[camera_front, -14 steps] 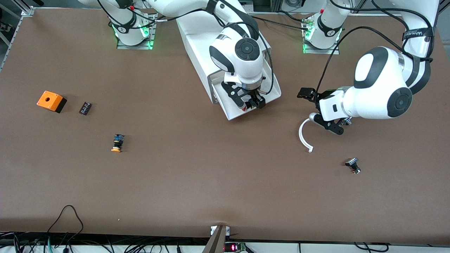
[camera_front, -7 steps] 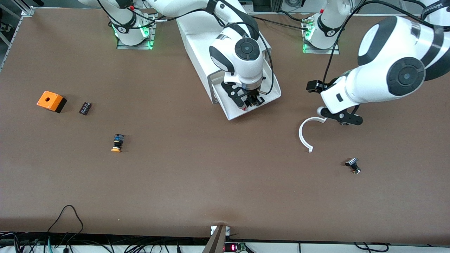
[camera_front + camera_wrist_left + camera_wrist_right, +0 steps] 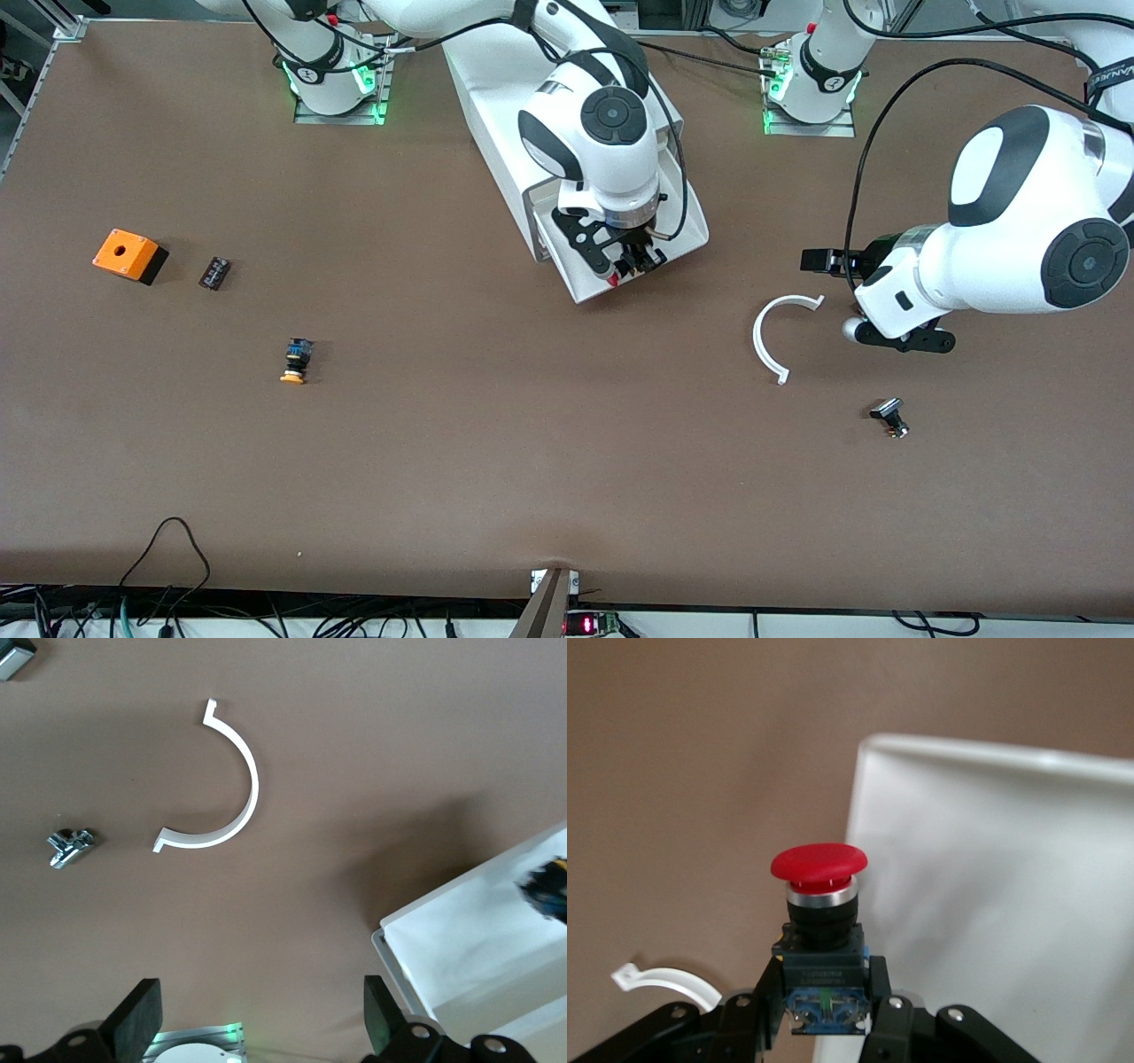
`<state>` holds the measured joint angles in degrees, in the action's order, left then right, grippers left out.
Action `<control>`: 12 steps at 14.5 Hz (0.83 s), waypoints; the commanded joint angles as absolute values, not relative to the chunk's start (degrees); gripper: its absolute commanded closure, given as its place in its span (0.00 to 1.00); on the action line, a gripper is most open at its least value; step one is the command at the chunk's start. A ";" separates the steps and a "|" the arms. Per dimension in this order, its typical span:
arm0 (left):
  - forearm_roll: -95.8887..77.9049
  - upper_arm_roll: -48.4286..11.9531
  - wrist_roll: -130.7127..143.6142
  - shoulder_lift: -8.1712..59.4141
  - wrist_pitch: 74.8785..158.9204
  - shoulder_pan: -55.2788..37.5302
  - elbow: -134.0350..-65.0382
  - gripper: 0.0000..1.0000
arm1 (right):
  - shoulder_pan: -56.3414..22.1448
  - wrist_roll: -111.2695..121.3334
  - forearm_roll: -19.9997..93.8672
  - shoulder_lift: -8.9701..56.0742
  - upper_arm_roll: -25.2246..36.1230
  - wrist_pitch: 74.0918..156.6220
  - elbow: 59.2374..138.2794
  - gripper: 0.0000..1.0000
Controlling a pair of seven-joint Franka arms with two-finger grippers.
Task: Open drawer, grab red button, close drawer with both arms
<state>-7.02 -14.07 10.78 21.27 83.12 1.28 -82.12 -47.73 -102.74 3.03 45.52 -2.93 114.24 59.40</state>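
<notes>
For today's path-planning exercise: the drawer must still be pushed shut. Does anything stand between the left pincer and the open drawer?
Nothing visible on the table blocks it. The white curved piece lies beside the left pincer, nearer the front camera than the straight way to the drawer. The right pincer holds the button over the drawer.

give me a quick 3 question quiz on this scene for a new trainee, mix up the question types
1. True or false: the right gripper is shut on the button with the round red cap.
2. The open drawer sticks out of the white cabinet. Which gripper is over it? A) left B) right C) neither
3. Fill in: the left gripper is open, holds nothing, and hangs over the bare table beside the white ____ piece.

Key
1. True: both fingers clamp its black body, with the cap pointing away from the wrist.
2. B
3. curved (a thin open arc lying flat on the table)
</notes>
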 commanded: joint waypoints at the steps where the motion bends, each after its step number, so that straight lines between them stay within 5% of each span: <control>1: -6.33 -14.76 14.67 14.96 90.67 0.88 -91.64 0.00 | -42.56 -92.86 6.40 42.55 -4.13 110.84 58.62 1.00; 6: -6.50 -20.11 24.30 8.97 117.89 0.88 -111.58 0.00 | -33.68 -68.96 9.40 39.29 -4.04 103.64 58.88 1.00; 12: -6.50 -26.98 46.11 14.23 142.17 -0.87 -120.75 0.00 | -25.50 -38.98 8.96 37.45 -0.71 94.75 63.35 1.00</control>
<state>-6.94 -25.55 39.85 13.32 135.20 -0.29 -117.35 -27.35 -46.91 8.48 39.79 -1.64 95.62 59.29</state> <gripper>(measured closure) 0.000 0.595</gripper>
